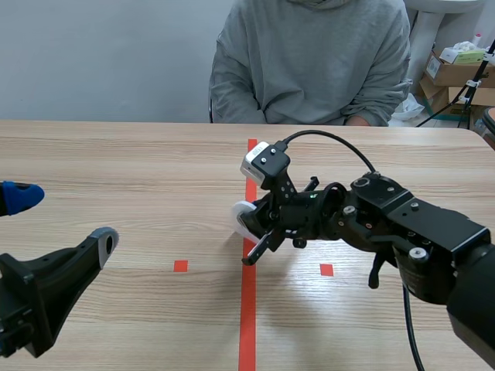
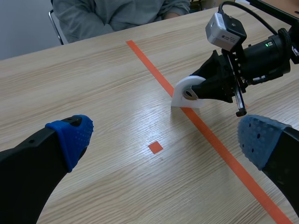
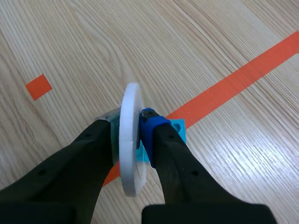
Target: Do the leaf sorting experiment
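My right gripper (image 1: 259, 224) is shut on a white disc-shaped piece (image 1: 243, 217) that stands on edge on the table, right at the long orange tape line. In the right wrist view the white disc (image 3: 129, 140) is pressed edge-on between the two fingers, and a small light-blue block (image 3: 176, 131) shows just behind one finger, low by the tape. The left wrist view shows the white piece (image 2: 188, 92) with a flat foot resting on the wood. My left gripper (image 1: 62, 220) hangs open and empty over the table's left side, well apart from the piece. No leaves are in view.
A person in a grey sweatshirt (image 1: 309, 54) sits across the table, hands mostly out of sight. Cardboard boxes (image 1: 456, 73) stand behind the table's far right corner. A black cable (image 1: 332, 139) arcs from the right wrist camera.
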Tool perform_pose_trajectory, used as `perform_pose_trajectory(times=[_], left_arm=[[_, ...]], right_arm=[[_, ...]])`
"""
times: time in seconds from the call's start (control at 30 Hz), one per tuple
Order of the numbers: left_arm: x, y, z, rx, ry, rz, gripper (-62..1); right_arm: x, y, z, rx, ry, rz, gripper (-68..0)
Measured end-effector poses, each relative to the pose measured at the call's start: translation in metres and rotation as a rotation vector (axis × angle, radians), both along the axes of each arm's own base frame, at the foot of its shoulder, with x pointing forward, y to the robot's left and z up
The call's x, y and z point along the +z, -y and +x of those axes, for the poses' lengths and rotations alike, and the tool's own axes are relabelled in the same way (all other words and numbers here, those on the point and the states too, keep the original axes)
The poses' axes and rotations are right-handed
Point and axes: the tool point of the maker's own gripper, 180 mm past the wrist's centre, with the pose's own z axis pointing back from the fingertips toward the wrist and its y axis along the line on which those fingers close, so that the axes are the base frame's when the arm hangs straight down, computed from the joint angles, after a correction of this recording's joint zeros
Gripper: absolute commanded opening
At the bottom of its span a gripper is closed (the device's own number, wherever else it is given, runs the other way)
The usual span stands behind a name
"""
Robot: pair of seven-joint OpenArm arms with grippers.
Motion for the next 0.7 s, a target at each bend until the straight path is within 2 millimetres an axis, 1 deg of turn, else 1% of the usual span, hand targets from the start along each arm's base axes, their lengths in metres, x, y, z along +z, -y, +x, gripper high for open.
perform_pose_trajectory(times=[0.13, 0.2, 0.27, 0.43, 0.5, 0.57, 0.63, 0.7], left_arm=[[0.0, 0.0, 0.0, 0.0, 0.0, 0.0, 1.4], [0.0, 0.0, 0.0, 0.0, 0.0, 0.0, 1.4], [0.0, 0.0, 0.0, 0.0, 0.0, 0.0, 1.4], [0.0, 0.0, 0.0, 0.0, 0.0, 0.0, 1.4], [0.0, 0.0, 0.0, 0.0, 0.0, 0.0, 1.4], [0.0, 0.0, 0.0, 0.0, 0.0, 0.0, 1.4], [-0.001, 0.0, 0.0, 0.0, -0.007, 0.004, 1.4], [-0.002, 0.0, -0.001, 0.0, -0.011, 0.007, 1.4]], right_arm=[[0.0, 0.0, 0.0, -0.002, 0.0, 0.004, -64.3], [0.0, 0.0, 0.0, -0.002, 0.0, 0.004, -66.1], [0.0, 0.0, 0.0, -0.003, 0.001, 0.004, -66.0], [0.002, 0.011, 0.006, -0.046, -0.007, 0.013, -66.0], [0.002, 0.025, 0.014, -0.103, -0.014, 0.011, -66.0], [0.005, 0.049, 0.03, -0.214, -0.01, 0.009, -66.0], [0.014, 0.08, 0.048, -0.338, 0.003, 0.029, -66.0], [0.027, 0.116, 0.065, -0.466, 0.044, 0.035, -66.0]])
